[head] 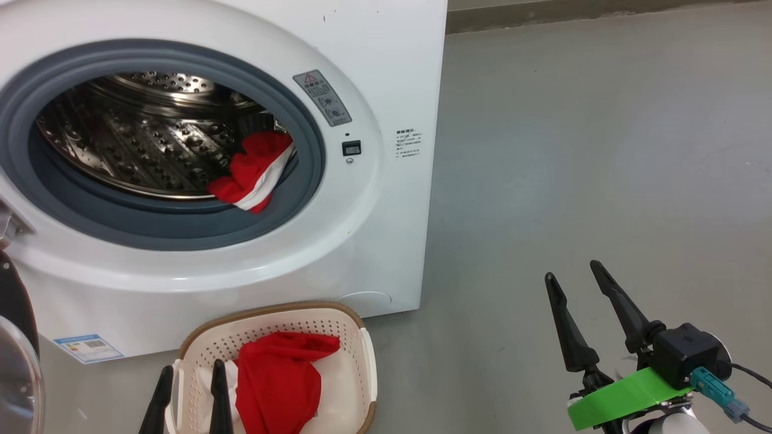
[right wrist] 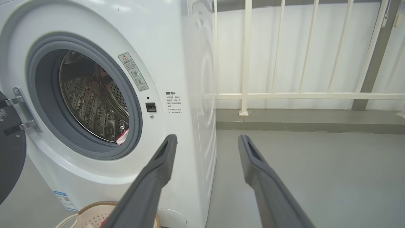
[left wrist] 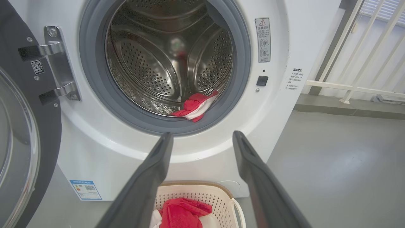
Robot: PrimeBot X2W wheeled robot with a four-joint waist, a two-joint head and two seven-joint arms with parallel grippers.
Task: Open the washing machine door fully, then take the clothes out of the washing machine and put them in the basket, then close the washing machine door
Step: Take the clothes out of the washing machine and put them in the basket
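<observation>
The white washing machine (head: 386,72) stands with its door (left wrist: 19,148) swung wide open to the left, black rim and glass bowl at the frame edge. A red and white garment (head: 256,172) lies at the drum's front right, against the grey gasket (head: 301,199). On the floor before the machine sits the cream basket (head: 350,328) with a red garment (head: 277,380) over white cloth inside. My left gripper (head: 192,369) hovers open over the basket's left part, nothing between its fingers. My right gripper (head: 574,271) stands open over bare floor to the right, well clear of the machine.
Grey floor (head: 603,150) stretches right of the machine. A white railing (right wrist: 284,95) on a low concrete kerb runs behind and to the right. The open door (head: 18,361) juts out at the lower left, close to my left arm.
</observation>
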